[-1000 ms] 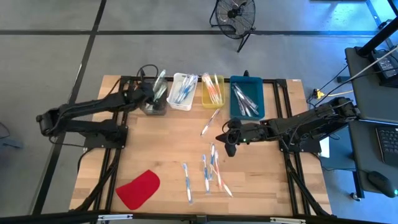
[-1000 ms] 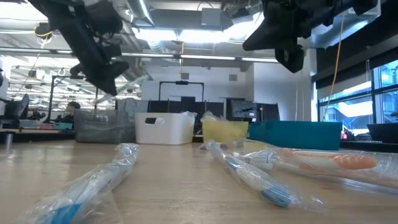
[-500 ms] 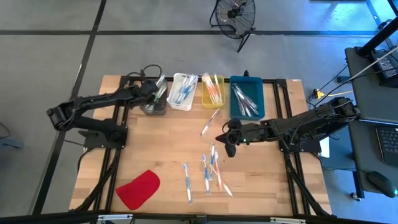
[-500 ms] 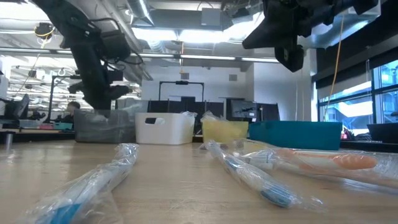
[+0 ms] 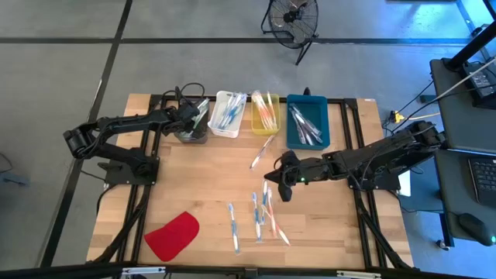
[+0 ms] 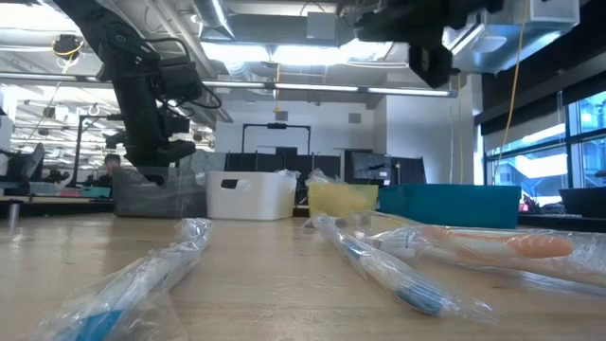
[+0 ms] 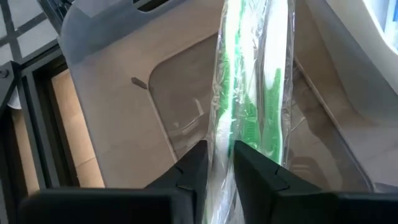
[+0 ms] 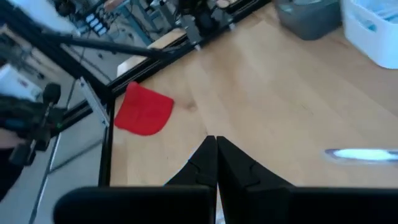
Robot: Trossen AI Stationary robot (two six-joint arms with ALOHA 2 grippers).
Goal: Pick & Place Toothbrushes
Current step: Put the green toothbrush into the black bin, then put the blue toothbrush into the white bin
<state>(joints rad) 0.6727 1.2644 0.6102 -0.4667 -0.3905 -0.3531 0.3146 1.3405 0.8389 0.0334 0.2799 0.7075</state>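
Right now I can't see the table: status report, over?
Left gripper over grey bin, around green toothbrush. Right gripper shut, empty, above loose toothbrushes. Nothing in the way.
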